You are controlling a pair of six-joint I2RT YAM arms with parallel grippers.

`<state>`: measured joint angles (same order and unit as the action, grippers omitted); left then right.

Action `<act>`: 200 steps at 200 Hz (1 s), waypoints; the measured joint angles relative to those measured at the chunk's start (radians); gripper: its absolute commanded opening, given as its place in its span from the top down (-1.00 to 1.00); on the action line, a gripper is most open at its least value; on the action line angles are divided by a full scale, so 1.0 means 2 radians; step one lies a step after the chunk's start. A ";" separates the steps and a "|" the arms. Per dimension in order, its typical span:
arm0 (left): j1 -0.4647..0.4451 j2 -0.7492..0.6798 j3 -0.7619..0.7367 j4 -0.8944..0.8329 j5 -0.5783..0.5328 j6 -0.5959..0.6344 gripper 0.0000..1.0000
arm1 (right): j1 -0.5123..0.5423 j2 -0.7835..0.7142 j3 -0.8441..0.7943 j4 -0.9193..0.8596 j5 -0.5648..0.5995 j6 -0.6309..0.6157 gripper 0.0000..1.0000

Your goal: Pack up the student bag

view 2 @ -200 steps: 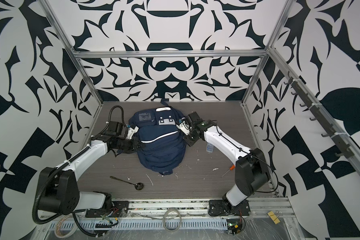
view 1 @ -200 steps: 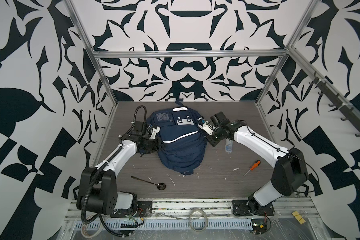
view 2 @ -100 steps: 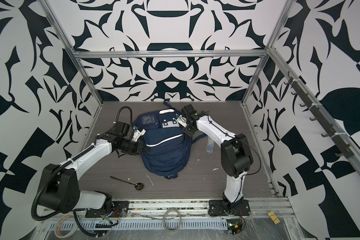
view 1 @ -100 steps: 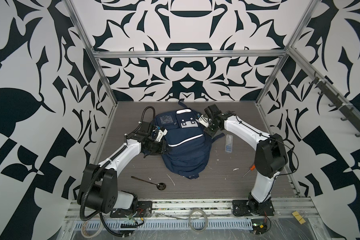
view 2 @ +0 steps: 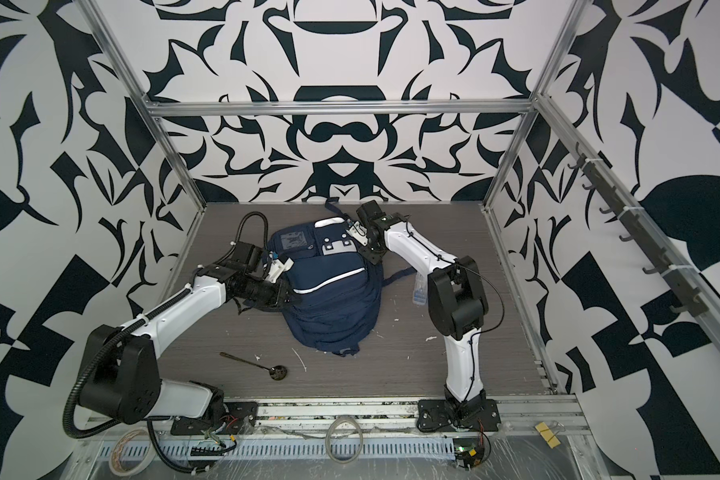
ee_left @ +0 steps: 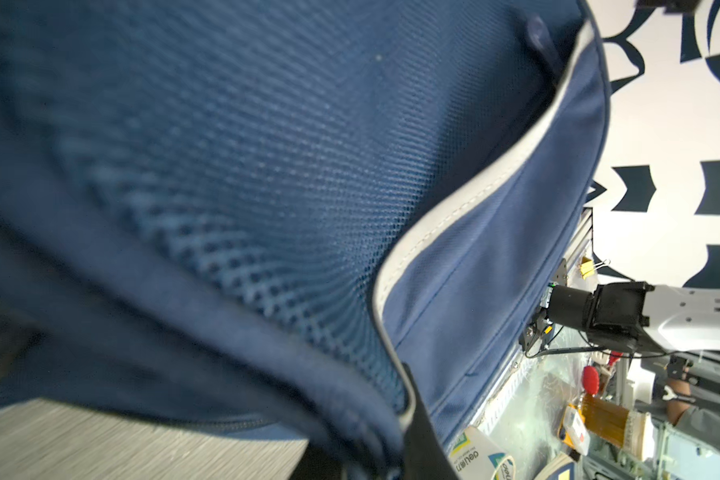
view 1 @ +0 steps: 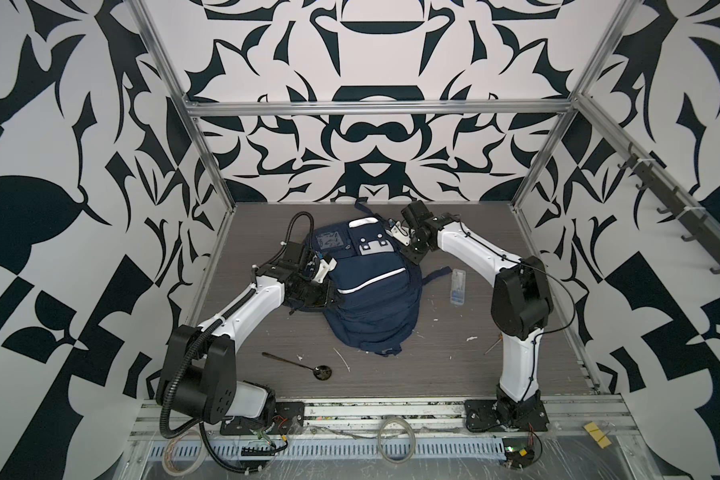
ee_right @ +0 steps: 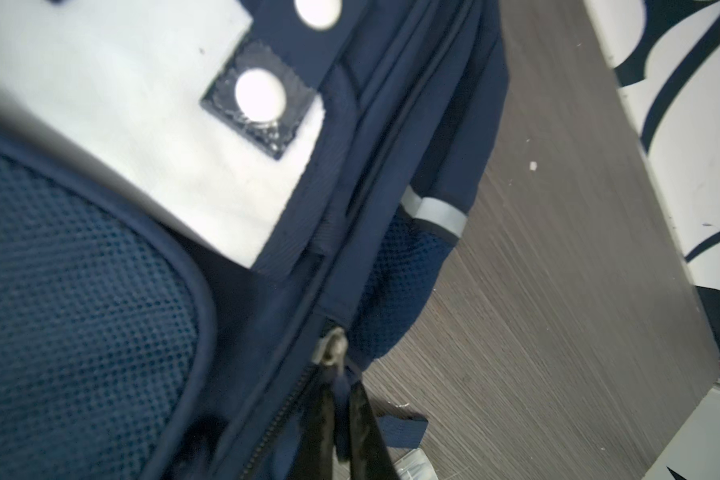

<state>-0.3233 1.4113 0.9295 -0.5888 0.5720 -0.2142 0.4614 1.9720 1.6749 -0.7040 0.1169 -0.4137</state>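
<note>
On the table [view 1: 454, 374] the student bag [view 1: 371, 299] lies top toward rear wall [view 1: 375, 137]; left jaws pinch it, right jaws barely parted

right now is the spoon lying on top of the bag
No, the spoon lies on the table, apart from the student bag.

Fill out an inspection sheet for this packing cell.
Surface: grey wood-grain tabletop, white scraps scattered.
Job's things: student bag slumped mid-table.
Clutter: dark spoon in front of the bag; clear plastic case to its right.
Hands: left hand pinching the bag's left side; right hand at a zipper pull, jaws slightly apart, grip unclear.
Cables: black conduit along the left arm; loose cable loop on the front rail.
Surroundings: black-and-white patterned walls; hook rail on the right wall.
</note>
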 measured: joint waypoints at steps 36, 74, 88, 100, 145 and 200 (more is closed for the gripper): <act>0.026 0.000 -0.007 0.004 0.013 -0.027 1.00 | -0.011 -0.105 -0.076 0.034 0.001 0.039 -0.21; 0.028 0.016 -0.010 0.007 0.023 -0.035 0.63 | -0.003 -0.214 -0.138 0.051 -0.035 0.121 -0.50; 0.028 0.021 -0.010 0.007 0.021 -0.037 0.17 | 0.003 -0.233 -0.155 0.057 -0.051 0.157 -0.50; 0.027 0.018 -0.010 0.002 0.016 -0.039 -0.18 | 0.008 -0.238 -0.170 0.066 -0.067 0.188 -0.51; 0.027 -0.040 0.000 -0.028 -0.032 -0.055 -0.45 | -0.001 -0.185 -0.173 0.072 -0.128 0.242 -0.48; 0.027 -0.093 0.014 -0.055 -0.056 -0.076 -0.46 | -0.027 -0.106 -0.125 0.006 -0.249 0.217 -0.34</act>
<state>-0.2684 1.2251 0.9577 -0.6991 0.4595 -0.3668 0.4068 1.7596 1.4246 -0.6922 -0.3805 0.0196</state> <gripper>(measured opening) 0.729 0.691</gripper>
